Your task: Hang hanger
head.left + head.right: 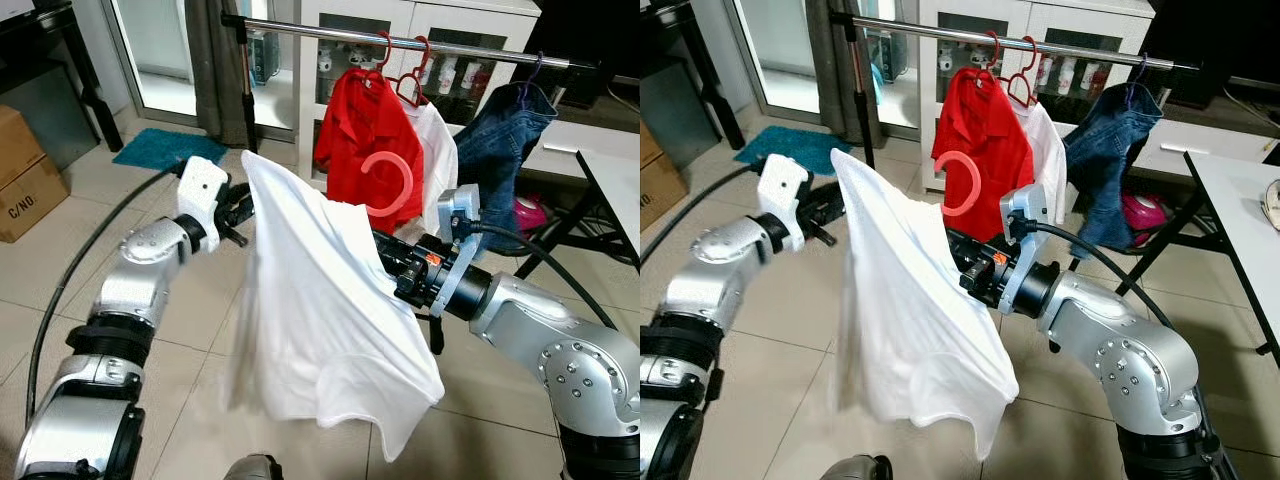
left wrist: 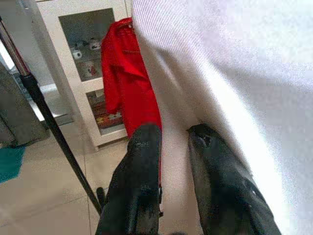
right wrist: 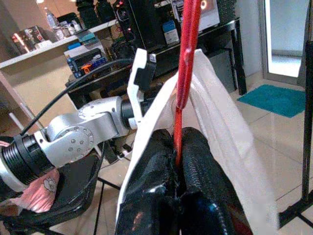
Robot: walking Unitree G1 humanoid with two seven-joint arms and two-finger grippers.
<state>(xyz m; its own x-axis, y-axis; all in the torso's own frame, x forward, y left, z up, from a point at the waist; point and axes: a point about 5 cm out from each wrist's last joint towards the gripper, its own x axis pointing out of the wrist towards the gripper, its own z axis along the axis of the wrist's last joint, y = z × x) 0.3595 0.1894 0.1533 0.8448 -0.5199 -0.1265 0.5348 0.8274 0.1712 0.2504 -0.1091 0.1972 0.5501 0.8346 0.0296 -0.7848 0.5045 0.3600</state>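
Note:
A white shirt (image 1: 320,320) hangs on a pink hanger whose round hook (image 1: 395,185) sticks up above the collar. In the right wrist view my right gripper (image 3: 178,139) is shut on the hanger's red stem (image 3: 188,54), with the shirt draped around it. At the shirt's left shoulder edge is my left gripper (image 1: 240,210). Its black fingers (image 2: 144,147) stand slightly apart against the white cloth. The metal clothes rail (image 1: 330,33) runs across above and behind the shirt; the hook is below it and apart from it.
A red shirt (image 1: 355,135), a white garment (image 1: 437,150) and blue jeans (image 1: 505,135) hang on the rail's right part. The rack's upright pole (image 1: 246,95) stands at the left. Nearby are a white cabinet (image 1: 440,20), a cardboard box (image 1: 25,175), a teal mat (image 1: 165,148) and a table (image 1: 615,180).

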